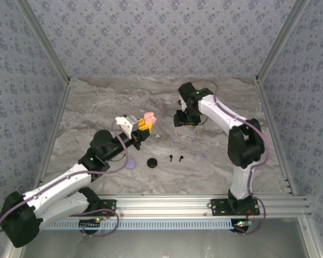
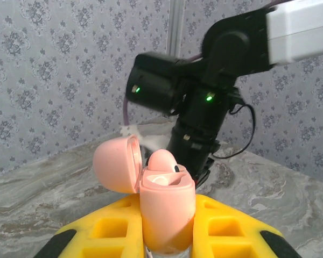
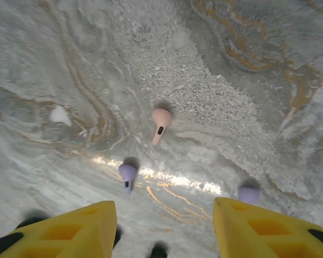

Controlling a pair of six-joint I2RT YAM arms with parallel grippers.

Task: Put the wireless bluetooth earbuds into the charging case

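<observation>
My left gripper was clamped on the pink charging case. Its lid was hinged open leftward, and one pink bud appeared seated inside. Risk: the case was gripped low, so a push from above could tilt it or make it slip.

At mid-table the lavender case, black case and black buds lay near together, clear of both arms.

My right gripper, jaws apart and empty, hung over the loose pink earbud, with a lavender earbud near it. Risk: closing off-centre could flick the bud away or catch the lavender one.

The walls stood well apart from both arms, with bare marble around the pick point.
</observation>
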